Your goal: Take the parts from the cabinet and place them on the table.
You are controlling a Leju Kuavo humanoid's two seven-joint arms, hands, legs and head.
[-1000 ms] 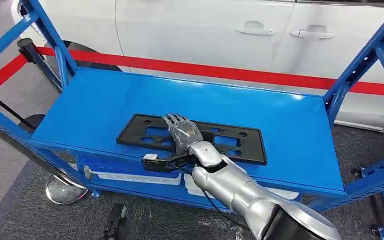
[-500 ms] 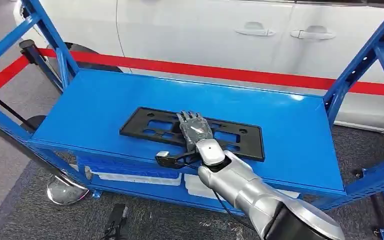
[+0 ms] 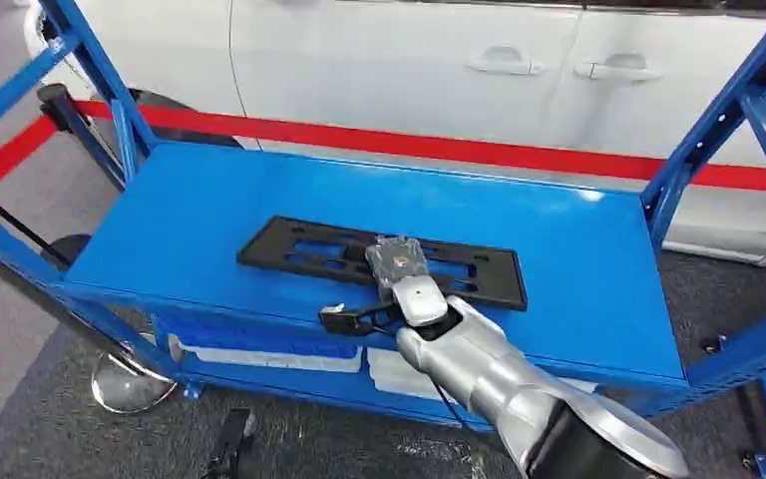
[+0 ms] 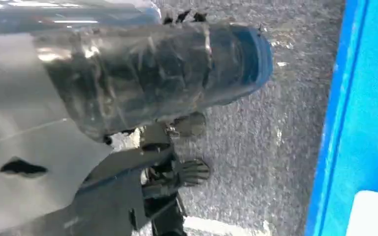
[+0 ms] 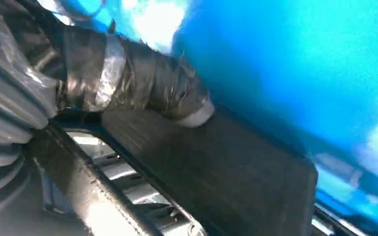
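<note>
A flat black plastic frame [image 3: 299,249] with several cut-outs lies on the blue cabinet shelf [image 3: 578,259], near its front edge. My right hand [image 3: 397,261] sits on the middle of the frame with its fingers curled down into it. In the right wrist view the thumb [image 5: 128,78] presses on the frame's flat face [image 5: 236,177], close to its edge. My left hand [image 4: 142,73] hangs over the grey floor beside the cabinet's blue edge; its fingers are open.
Blue uprights [image 3: 718,120] rise at the shelf's corners. A white car [image 3: 379,60] and a red barrier band [image 3: 459,143] stand behind the cabinet. A lower shelf with white labels [image 3: 269,356] lies beneath. A round metal stand base [image 3: 130,384] rests on the floor at left.
My right hand slid to the right along the frame and its fingers went from spread flat to curled down. The frame has stayed on the shelf.
</note>
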